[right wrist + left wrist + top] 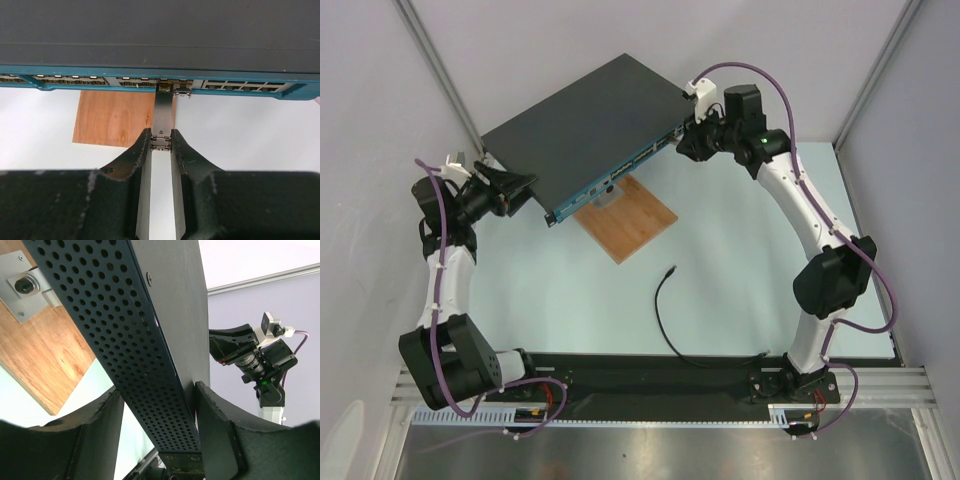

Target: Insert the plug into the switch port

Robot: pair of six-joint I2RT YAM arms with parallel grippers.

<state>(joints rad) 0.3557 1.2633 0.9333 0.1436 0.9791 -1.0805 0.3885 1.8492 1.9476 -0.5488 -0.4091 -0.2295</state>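
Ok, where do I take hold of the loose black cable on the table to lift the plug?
Probably the cable just behind the plug, coming straight down with jaws across it. It lies flat on the table, that end free, tip toward the wooden board.

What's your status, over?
Left end effector clamped on switch box. Right end effector clamped on grey metal piece at port row. Plug loose on table, ungripped.

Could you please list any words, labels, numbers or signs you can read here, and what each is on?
No text can be read in any view.
switch: no lettering shows on its top or teal front strip.
grey metal piece in the right tool: a tiny mark, too small to read.
wooden board: blank.
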